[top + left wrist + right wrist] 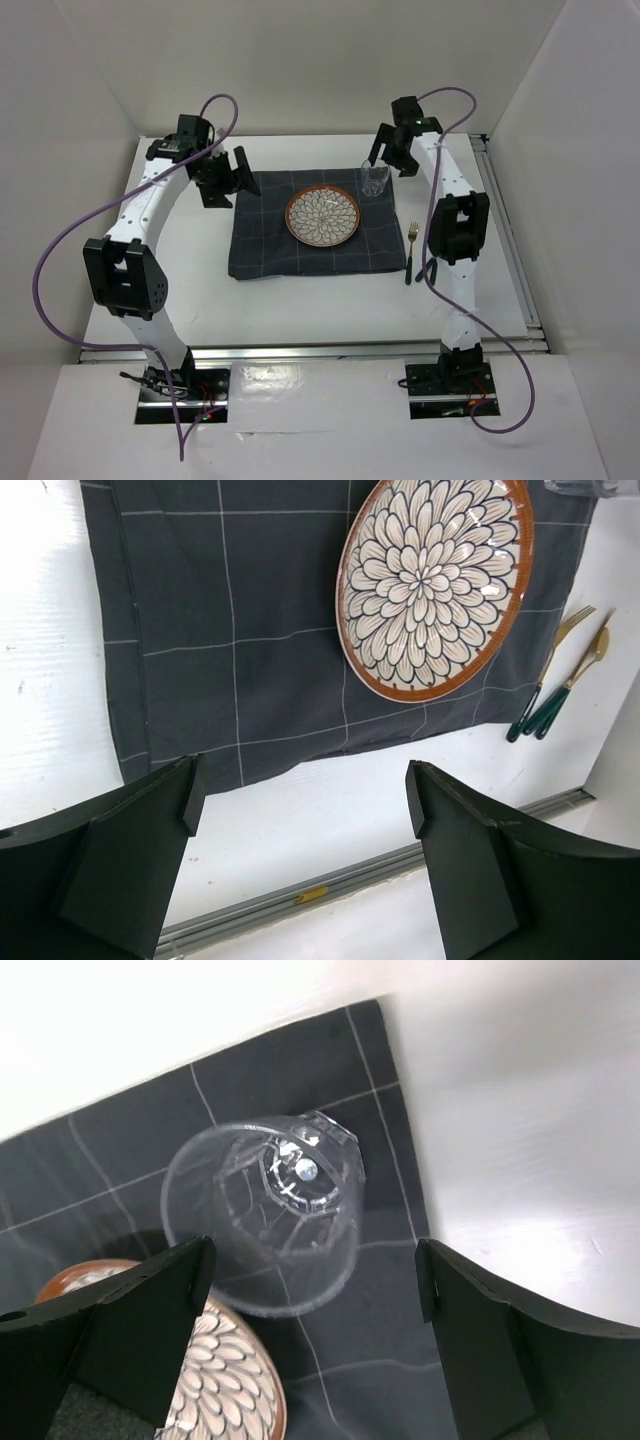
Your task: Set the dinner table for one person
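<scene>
On the white dinner table (300,310) lies a dark grey checked cloth (262,240). A flower-patterned plate (325,216) with an orange rim rests on it. An upright clear glass (375,180) stands on the cloth's far right corner. Right of the cloth lie a gold fork (555,670) and two more gold pieces (578,675), all with green handles. My right gripper (315,1270) hovers open just over the glass (265,1215), touching nothing. Beyond the cloth's left edge, my left gripper (305,785) is open and empty above the table.
A metal rail (300,350) runs along the table's near edge, and another (505,230) along its right side. White walls enclose the table at the back and sides. The fork (411,245) lies close to the right arm's forearm.
</scene>
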You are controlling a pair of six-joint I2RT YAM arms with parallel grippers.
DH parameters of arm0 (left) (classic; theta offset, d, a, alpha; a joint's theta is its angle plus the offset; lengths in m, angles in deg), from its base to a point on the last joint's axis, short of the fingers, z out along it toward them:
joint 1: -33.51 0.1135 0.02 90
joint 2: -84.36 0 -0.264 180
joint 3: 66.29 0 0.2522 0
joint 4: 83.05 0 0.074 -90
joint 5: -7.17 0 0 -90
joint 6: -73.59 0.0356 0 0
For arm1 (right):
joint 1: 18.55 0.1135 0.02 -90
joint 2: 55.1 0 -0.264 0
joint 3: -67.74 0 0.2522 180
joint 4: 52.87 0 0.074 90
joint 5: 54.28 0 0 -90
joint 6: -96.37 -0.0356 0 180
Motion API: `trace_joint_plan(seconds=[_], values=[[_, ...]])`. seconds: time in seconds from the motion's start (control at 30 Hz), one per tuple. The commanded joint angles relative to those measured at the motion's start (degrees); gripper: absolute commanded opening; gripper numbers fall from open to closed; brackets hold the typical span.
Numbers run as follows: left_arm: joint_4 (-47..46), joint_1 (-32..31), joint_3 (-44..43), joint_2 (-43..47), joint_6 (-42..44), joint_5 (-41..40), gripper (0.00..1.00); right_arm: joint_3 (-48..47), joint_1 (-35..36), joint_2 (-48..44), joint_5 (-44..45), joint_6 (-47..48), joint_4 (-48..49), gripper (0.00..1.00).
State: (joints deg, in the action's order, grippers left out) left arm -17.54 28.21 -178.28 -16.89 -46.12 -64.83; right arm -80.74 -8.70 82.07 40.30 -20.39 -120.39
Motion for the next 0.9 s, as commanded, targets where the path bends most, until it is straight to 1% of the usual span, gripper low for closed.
trace_joint_plan(seconds=[0.0, 0.03, 0.07, 0.1, 0.13, 0.17, 0.2, 0.27, 0.3, 0.33, 0.4, 0.43, 0.53, 0.57, 0.7, 0.83, 0.87], values=[[0.72, -0.94, -2.31, 1.32, 2.12, -2.26, 1.00, 4.25, -3.25, -11.98, -0.27, -1.71, 2.86, 0.93], [0.72, -1.64, -2.31, 2.19, 2.12, -3.31, 1.00, 8.11, -4.39, -17.75, 0.34, -1.71, 4.70, 0.89], [0.72, -2.51, -2.31, 2.98, 2.12, -4.45, 1.00, 12.68, -4.92, -20.85, 0.34, -1.71, 5.76, 0.83], [0.72, -2.52, -2.31, 2.99, 2.12, -5.33, 1.00, 22.38, -5.45, -23.75, 0.34, -1.10, 6.55, 0.78], [0.72, -3.13, -2.31, 3.86, 2.12, -5.34, 1.00, 27.26, -6.06, -26.66, 0.34, -1.10, 7.17, 0.74], [0.72, -3.14, -1.79, 4.65, 1.59, -5.34, 1.00, 32.19, -6.07, -32.17, 1.39, -1.10, 8.05, 0.68], [0.72, -3.14, -1.78, 4.66, 1.59, -4.82, 1.00, 42.24, -6.85, -34.57, 1.40, -1.10, 8.75, 0.59], [0.11, -3.14, -1.17, 4.66, 1.59, -4.29, 1.00, 51.70, -6.86, -41.06, -0.96, -0.39, 10.42, 0.54], [0.11, -3.66, -1.17, 4.66, 1.59, -4.29, 1.00, 55.75, -6.86, -42.84, -1.58, -0.39, 11.04, 0.54], [0.11, -3.66, -1.17, 4.66, 1.59, -4.29, 0.98, 62.75, -6.86, -44.34, -2.29, -0.39, 11.04, 0.54], [0.11, -4.19, -0.65, 4.66, 1.59, -4.29, 0.98, 70.07, -5.63, -48.47, -4.92, -0.39, 13.05, 0.54], [0.11, -4.19, -0.64, 4.66, 1.59, -4.29, 0.98, 71.59, -5.63, -49.35, -5.63, -0.39, 13.59, 0.54], [0.11, -4.71, -0.11, 4.66, 1.59, -4.29, 0.98, 73.71, -3.78, -50.06, -5.64, -0.39, 14.12, 0.48], [0.63, -4.72, -0.11, 4.66, 1.59, -4.29, 0.98, 73.72, -3.17, -48.50, -5.63, -0.39, 14.12, 0.46], [0.64, -5.25, 0.41, 4.66, 1.59, -4.29, 0.98, 73.72, -2.64, -44.10, -6.34, 0.92, 16.48, 0.45], [1.69, -5.25, 0.41, 4.66, 2.11, -4.81, 0.98, 73.20, -2.64, -40.31, -5.28, 0.92, 17.02, 0.37], [1.69, -5.25, 0.41, 4.66, 2.12, -4.82, 0.98, 73.19, -2.64, -39.61, -4.33, 0.92, 17.02, 0.37]])
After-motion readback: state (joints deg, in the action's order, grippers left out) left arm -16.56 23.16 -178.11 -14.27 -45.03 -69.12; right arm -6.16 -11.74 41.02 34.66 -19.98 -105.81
